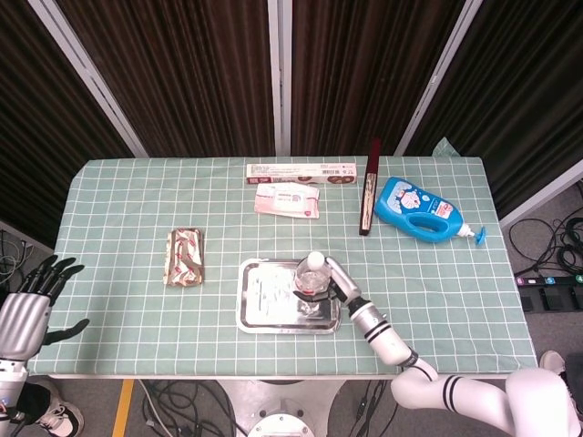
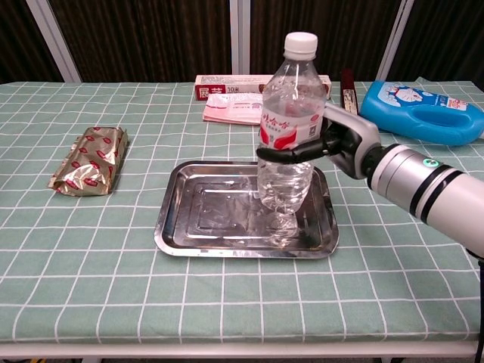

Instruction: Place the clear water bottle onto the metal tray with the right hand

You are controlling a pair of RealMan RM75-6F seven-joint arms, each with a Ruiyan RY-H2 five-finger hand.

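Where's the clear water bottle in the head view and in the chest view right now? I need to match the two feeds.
Head view: the clear water bottle is low and centre, over the right part of the metal tray, gripped by the right hand.
Chest view: the bottle stands upright at centre, over the tray, right hand around it.
Shared landmark: the blue detergent bottle, far right.

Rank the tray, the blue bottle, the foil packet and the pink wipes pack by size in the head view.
1. tray
2. blue bottle
3. pink wipes pack and foil packet: too alike to separate
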